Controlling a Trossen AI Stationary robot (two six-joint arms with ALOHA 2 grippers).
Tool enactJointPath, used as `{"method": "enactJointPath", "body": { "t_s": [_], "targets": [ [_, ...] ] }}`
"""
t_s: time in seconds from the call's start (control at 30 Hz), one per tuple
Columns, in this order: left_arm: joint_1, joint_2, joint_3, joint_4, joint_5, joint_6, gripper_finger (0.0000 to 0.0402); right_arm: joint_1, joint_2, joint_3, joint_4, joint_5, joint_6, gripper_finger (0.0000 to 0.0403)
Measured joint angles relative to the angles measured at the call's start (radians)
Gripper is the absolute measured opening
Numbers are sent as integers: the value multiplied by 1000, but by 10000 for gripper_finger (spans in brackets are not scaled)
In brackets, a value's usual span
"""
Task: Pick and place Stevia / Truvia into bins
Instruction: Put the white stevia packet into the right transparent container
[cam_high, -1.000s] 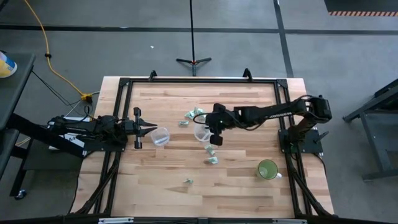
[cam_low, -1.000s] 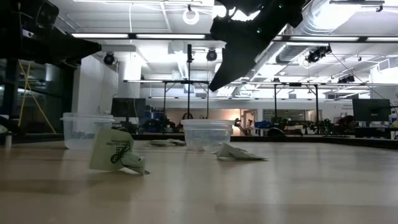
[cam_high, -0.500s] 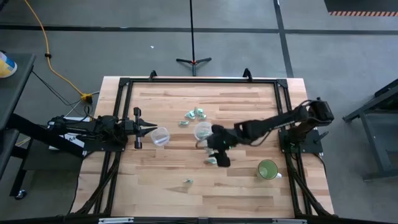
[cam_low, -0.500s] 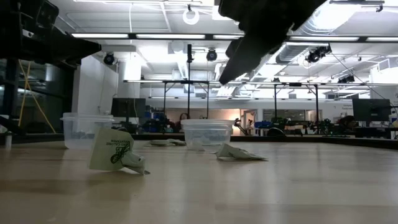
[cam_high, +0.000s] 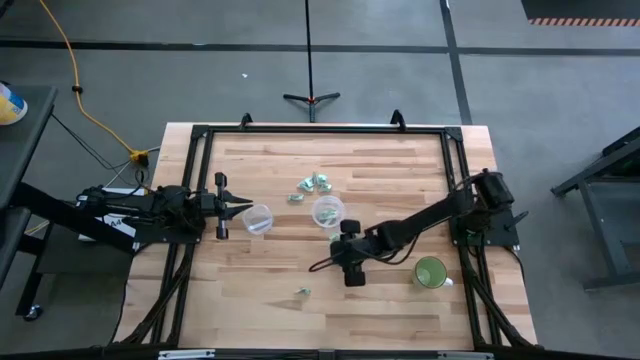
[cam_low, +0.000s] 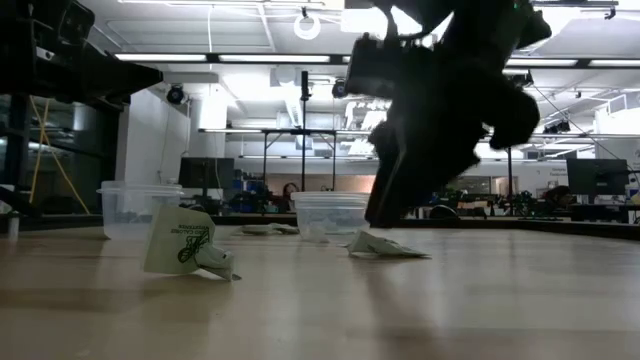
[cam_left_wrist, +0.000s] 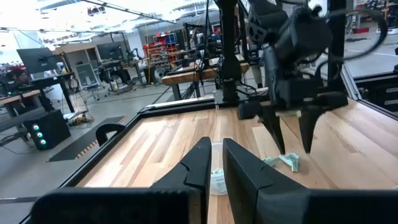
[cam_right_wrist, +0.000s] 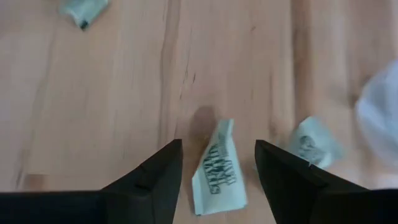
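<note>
My right gripper hangs open, pointing down at the table's middle. In its wrist view a pale green and white sachet lies flat between the fingers; I cannot tell whether they touch it. A second sachet lies beside it. More sachets lie in a cluster, and one lies toward the near edge. Two clear cups stand upright on the wood. My left gripper waits at the left, part open, its tips just short of the left cup.
An opaque green cup stands right of my right gripper, near the table's right side. A dark frame runs along the table's edges. Bare wood lies toward the far right.
My right gripper has moved from above the middle clear cup toward the near edge and down, and now stands low over the sachets near that cup. The left arm has kept still.
</note>
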Motion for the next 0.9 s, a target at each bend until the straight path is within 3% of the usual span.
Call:
{"method": "enactJointPath", "body": {
  "t_s": [0.33,0.63,0.77,0.9],
  "targets": [
    [0,0,0,0,0,0,79,0,59,0,25,0,-2,142],
    [0,0,0,-1,0,1,79,-5,49,2,34,-14,-61,10],
    [0,0,0,0,0,1,79,-17,-13,2,80,53,-148,20],
    [0,0,0,0,0,2,79,-52,-100,2,88,166,-272,6]
  ]
}}
